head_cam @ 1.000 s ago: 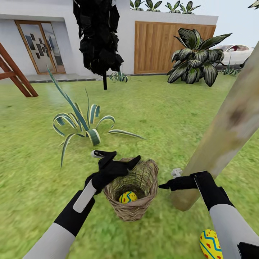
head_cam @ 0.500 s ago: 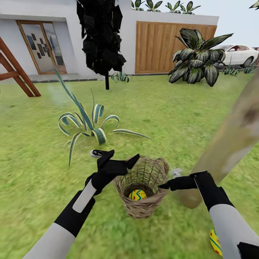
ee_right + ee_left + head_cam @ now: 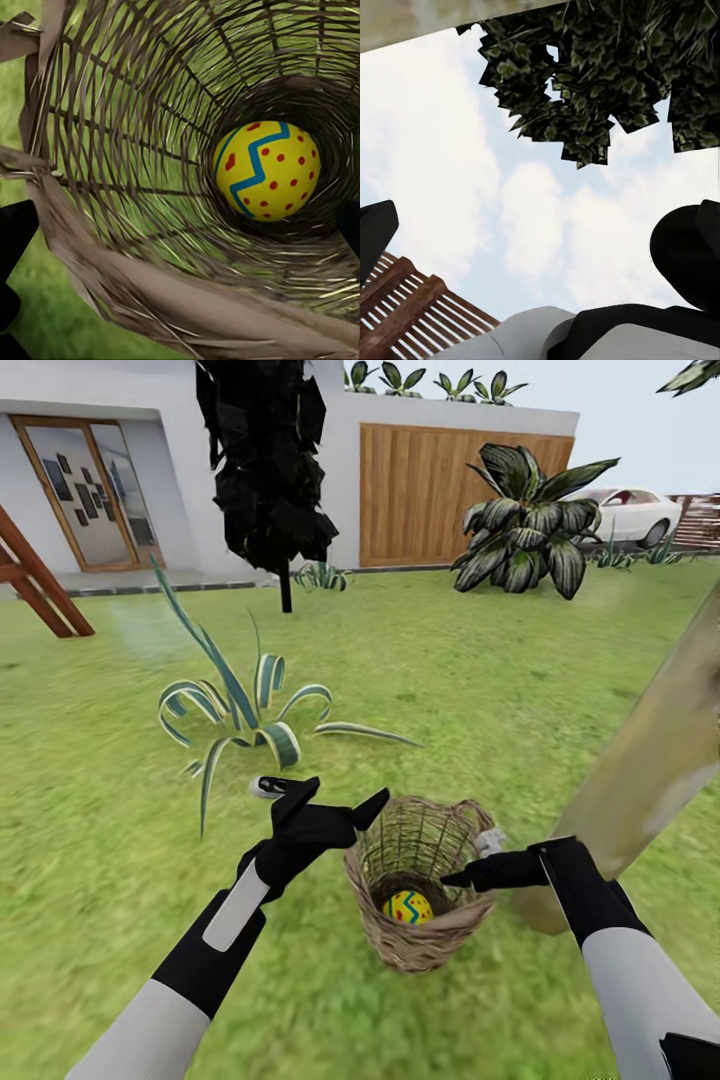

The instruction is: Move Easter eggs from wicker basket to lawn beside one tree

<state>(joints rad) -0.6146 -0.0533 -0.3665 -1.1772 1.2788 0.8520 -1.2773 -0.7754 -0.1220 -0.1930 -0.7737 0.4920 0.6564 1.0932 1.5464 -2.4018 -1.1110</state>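
step: we judge one Easter egg (image 3: 409, 907) left in wicker basket (image 3: 425, 950), lower centre; tree (image 3: 650, 770) right
grippers: left gripper (image 3: 330, 798) spread, empty; right gripper (image 3: 470, 865) at rim, grip unclear
next: reach in, grasp egg

The head view looks down over the lawn (image 3: 450, 680); both it and the close right wrist view show the basket (image 3: 420, 940), while the left wrist faces skyward.

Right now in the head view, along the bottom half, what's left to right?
Left gripper → wicker basket holding one Easter egg → right gripper at the basket's rim → leaning tree trunk.
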